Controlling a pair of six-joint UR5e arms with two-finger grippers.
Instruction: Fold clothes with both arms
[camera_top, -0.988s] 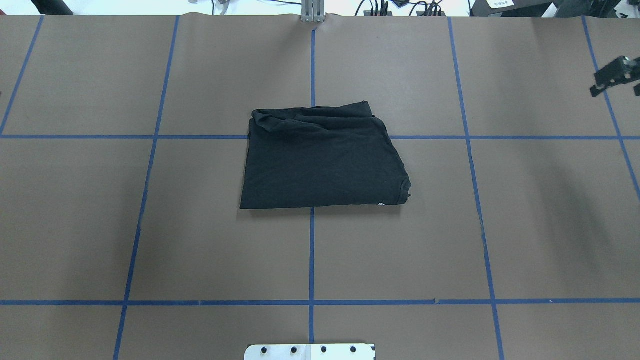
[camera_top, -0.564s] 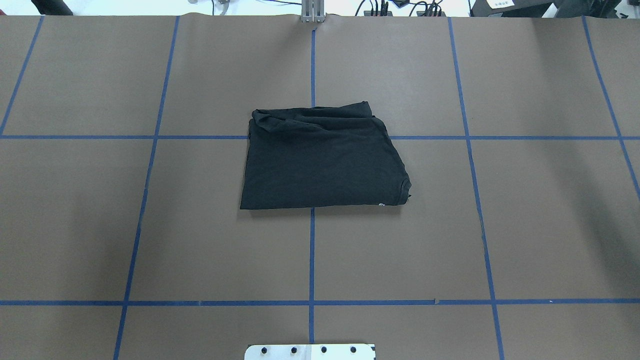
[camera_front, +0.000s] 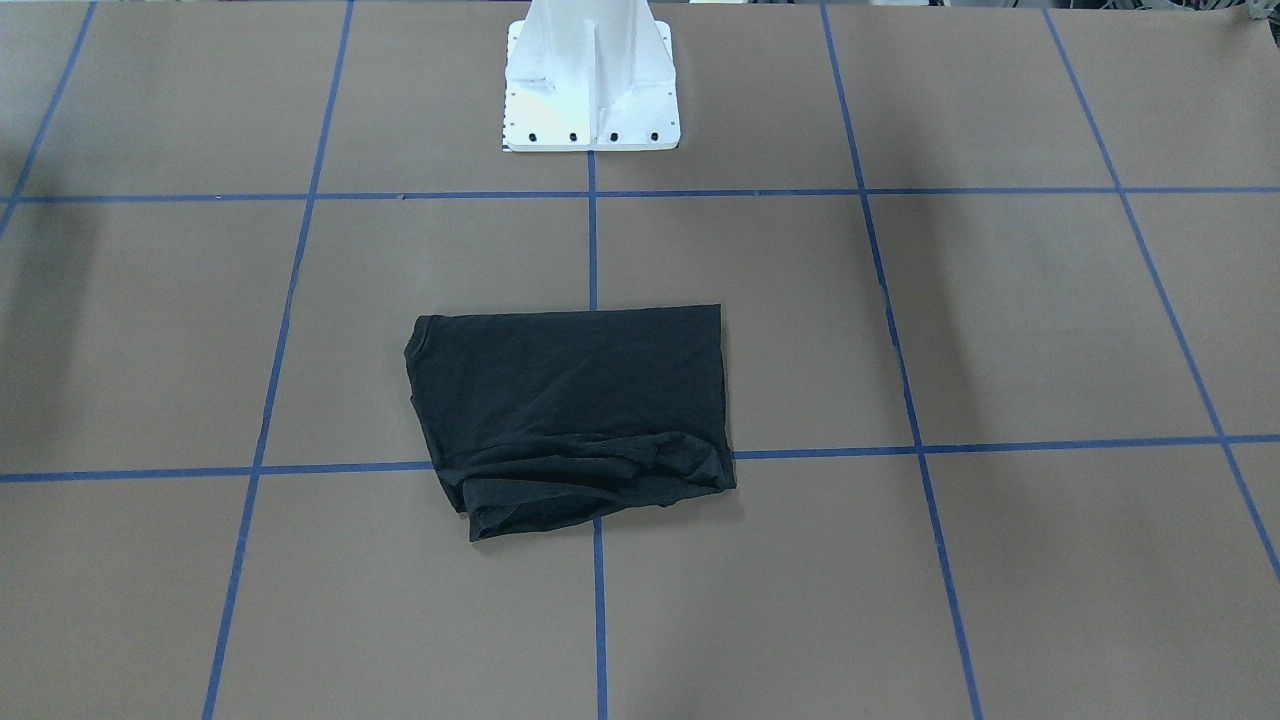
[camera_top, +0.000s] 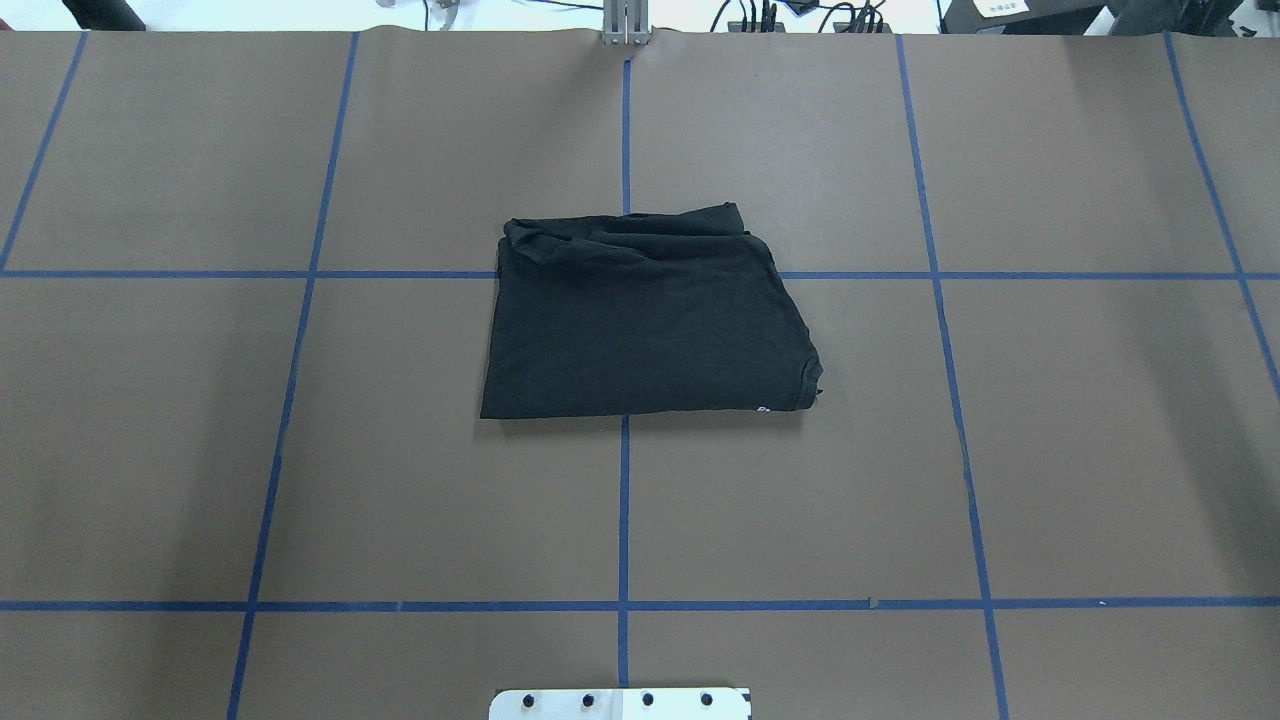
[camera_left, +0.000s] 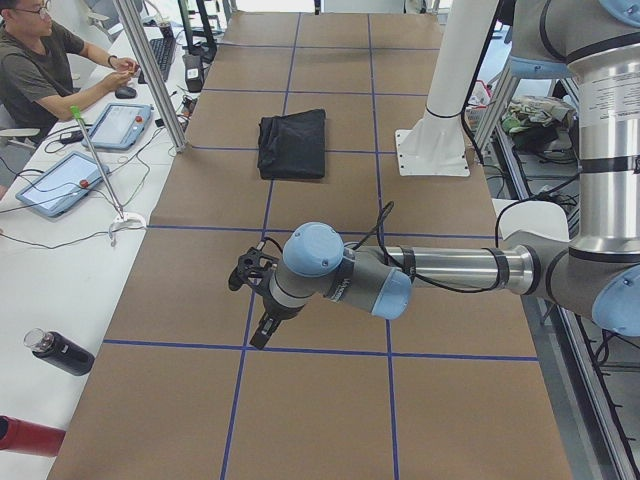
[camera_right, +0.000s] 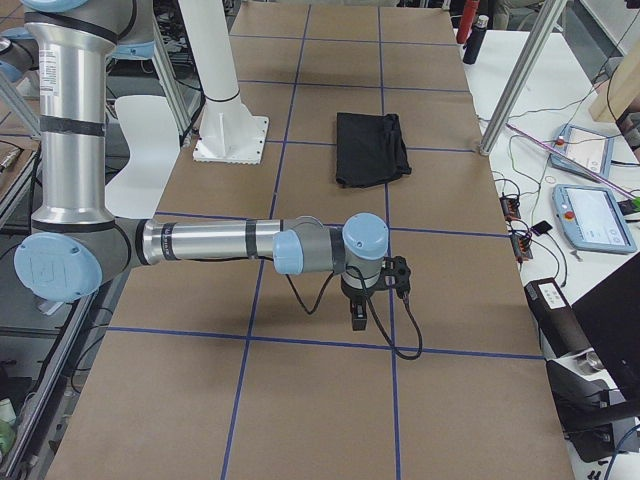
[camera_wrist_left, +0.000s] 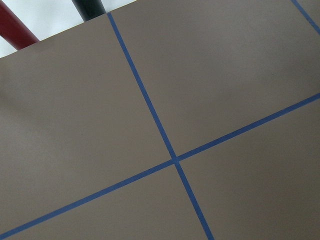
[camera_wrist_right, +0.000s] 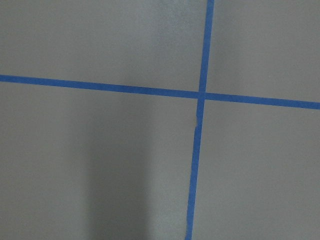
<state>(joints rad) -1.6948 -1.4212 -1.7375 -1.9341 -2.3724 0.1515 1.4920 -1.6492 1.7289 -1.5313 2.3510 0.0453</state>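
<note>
- As the front-facing camera looks down, the black T-shirt (camera_front: 570, 400) lies folded into a rough rectangle mid-table (camera_front: 1000, 300), over a crossing of the blue tape lines (camera_front: 905, 380). Its smooth edge faces the white pedestal base (camera_front: 590, 90). Its rumpled, layered edge faces away from it.
- Overhead exterior: the same fold, plus a small white speck (camera_top: 763, 408) at the hem nearest the robot, which the front-facing view hides.
- Exterior left: only here does the left arm (camera_left: 450, 268) show, stretched low over the table's end, well apart from the shirt. The left tool (camera_left: 262, 330) points down; I cannot tell whether it is open or closed. A person (camera_left: 35, 70) sits at a side bench with tablets (camera_left: 120, 125). A black bottle (camera_left: 60, 352) and a red bottle (camera_left: 20, 437) lie near.
- Exterior right: the right arm (camera_right: 200, 240) reaches over the opposite end. The right tool (camera_right: 358, 318) hangs above the tape; its state cannot be told.
- Left wrist: bare brown table, one tape crossing, and the ends of the red bottle and black bottle at the top-left corner.
- Right wrist: a tape crossing and a soft shadow, with no shirt in view.
</note>
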